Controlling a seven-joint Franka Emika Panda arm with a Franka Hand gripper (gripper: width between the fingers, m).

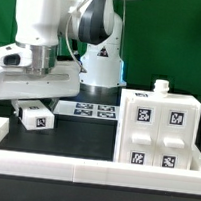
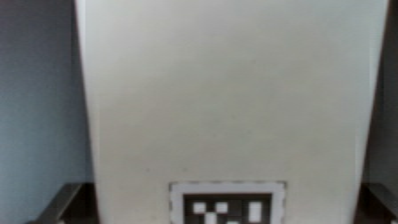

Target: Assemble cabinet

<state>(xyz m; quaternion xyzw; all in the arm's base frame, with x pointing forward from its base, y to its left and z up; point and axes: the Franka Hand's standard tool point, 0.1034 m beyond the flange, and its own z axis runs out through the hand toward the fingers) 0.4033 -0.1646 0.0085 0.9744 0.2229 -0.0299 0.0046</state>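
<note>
**The gripper (image 1: 34,106) is clasping a small white panel (image 1: 34,115) at the exterior view's left.**

In the wrist view the jaws are standing wide apart, with one dark finger (image 2: 61,203) lying against each long edge of the panel, and its black-and-white tag (image 2: 231,208) is showing between them. Whether the panel is clearing the dark table (image 1: 85,137) cannot be told. The cabinet (image 1: 161,130) is sitting upright on the table at the exterior view's right, well apart from the gripper, showing four square tags (image 1: 143,115) and a small white knob (image 1: 162,88) on its top. The marker board (image 1: 97,110) is lying flat behind, and a low white rail (image 1: 81,169) is running along the near edge.
</note>
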